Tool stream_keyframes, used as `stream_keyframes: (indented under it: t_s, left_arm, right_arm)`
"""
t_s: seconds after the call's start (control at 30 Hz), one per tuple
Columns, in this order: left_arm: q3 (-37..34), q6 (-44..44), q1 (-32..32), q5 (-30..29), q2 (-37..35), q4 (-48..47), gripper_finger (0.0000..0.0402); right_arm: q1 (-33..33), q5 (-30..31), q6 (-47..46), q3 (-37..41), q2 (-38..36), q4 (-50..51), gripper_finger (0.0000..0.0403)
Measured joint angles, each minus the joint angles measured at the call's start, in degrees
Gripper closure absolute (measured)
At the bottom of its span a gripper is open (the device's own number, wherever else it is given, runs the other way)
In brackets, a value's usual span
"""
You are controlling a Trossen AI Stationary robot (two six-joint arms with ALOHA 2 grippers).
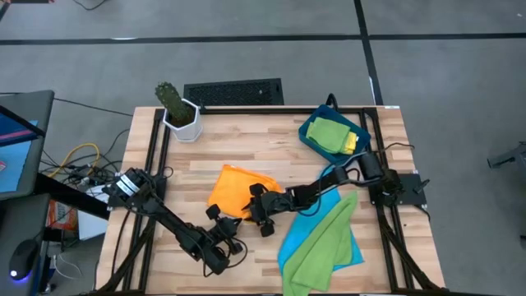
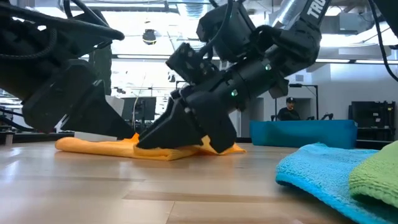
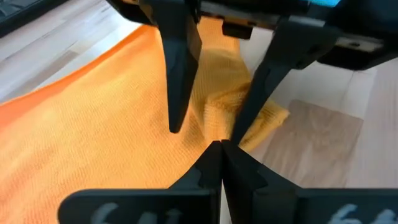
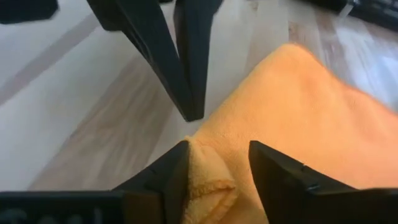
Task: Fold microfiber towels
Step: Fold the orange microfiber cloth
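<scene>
The orange towel [image 1: 234, 187] lies partly folded mid-table, with a small bunched fold at its near corner [image 4: 208, 180]. My right gripper [image 4: 217, 155] reaches in from the table's right and is open, its fingers standing either side of that corner. My left gripper [image 3: 221, 146] comes from the near left and is shut, its tips at the same corner's edge, facing the right gripper. A bright blue towel [image 1: 349, 247] with a lime green towel [image 1: 325, 242] on top lies at the near right. My left gripper's shut tips stand at the edge of the orange towel's near corner [image 3: 214, 124], slanting down; whether they touch the cloth I cannot tell. My right gripper does not pinch: the bunched corner fold [image 4: 202, 171] lies on the table between its open fingers, against one finger's inner side.
A dark blue tray [image 1: 311, 131] at the far right holds a green and a yellow towel. A cactus in a white pot [image 1: 179, 115] stands at the far left corner. A person [image 2: 289, 109] sits in the room behind. Bare wood lies at the near left.
</scene>
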State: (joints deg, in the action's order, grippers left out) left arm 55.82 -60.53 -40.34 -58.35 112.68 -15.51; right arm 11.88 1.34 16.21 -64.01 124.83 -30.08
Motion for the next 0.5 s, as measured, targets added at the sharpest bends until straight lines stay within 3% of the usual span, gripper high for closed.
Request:
stream_keyframes:
  t_s: [0.3,0.5]
  left_arm:
    - [0.8,0.1,-0.5,-1.3,-0.1,0.2,0.0401]
    - [5.2,6.5,-0.6,-2.4,-0.2,0.0,0.0401]
  right_arm:
    - [0.0,-0.2,1.0,0.0,-2.1,0.6,0.0189]
    - [0.3,-0.1,2.3,-0.2,-6.9,6.8,0.0193]
